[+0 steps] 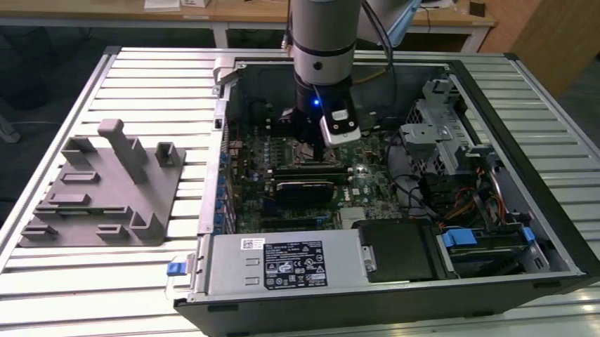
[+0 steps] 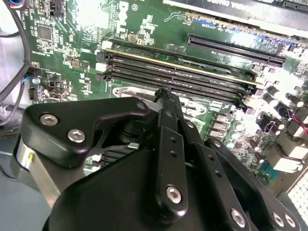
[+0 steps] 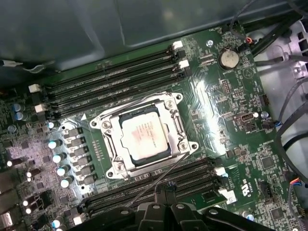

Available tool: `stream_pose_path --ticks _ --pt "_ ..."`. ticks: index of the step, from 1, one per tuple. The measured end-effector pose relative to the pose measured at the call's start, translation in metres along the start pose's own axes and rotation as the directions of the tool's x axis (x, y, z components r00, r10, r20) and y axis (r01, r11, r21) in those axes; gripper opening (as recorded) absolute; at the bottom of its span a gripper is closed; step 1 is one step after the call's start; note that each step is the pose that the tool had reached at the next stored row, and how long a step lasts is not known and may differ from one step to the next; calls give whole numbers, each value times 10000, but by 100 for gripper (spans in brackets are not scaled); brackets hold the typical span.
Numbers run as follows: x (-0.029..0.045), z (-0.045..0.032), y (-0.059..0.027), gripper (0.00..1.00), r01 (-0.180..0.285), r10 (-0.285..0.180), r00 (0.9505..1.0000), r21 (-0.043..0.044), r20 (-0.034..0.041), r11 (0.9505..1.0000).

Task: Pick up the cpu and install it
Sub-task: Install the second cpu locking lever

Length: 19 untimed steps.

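The cpu (image 3: 144,136) lies flat in the metal-framed socket (image 3: 179,126) on the green motherboard (image 3: 240,139), between the rows of memory slots (image 3: 110,82), in the first wrist view. The gripper (image 1: 319,144) hangs just above it inside the open computer case (image 1: 525,210); its jaws are closed on nothing. The grey fixture (image 1: 103,189) sits apart on the desk (image 1: 56,281).

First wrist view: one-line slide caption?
The cpu sits inside the metal-framed socket on the motherboard.

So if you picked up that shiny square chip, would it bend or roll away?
Probably not. The chip looks flat with a metal top, so likely stiff. Being square and thin, it shouldn't roll or tip. It sits inside the metal frame, and smooth metal could be slippery.
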<state>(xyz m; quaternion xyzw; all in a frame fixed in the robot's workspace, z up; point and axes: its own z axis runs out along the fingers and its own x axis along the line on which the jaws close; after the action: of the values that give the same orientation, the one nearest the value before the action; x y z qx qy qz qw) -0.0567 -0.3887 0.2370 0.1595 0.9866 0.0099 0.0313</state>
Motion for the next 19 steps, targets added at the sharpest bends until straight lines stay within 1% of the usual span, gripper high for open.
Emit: stream_pose_path --ticks 5,9,16,17,19 --pt "2 6 -2 11 291 -291 9996 -11 -36 9996" --pt "10 8 -8 11 566 -566 9984 -24 -46 9984" --pt "11 9 -9 11 602 -602 9982 -28 -47 9982" --pt "12 9 -9 11 688 -688 9976 -33 -50 9976" --pt "12 10 -9 11 1022 -1022 9947 -54 -57 9948"
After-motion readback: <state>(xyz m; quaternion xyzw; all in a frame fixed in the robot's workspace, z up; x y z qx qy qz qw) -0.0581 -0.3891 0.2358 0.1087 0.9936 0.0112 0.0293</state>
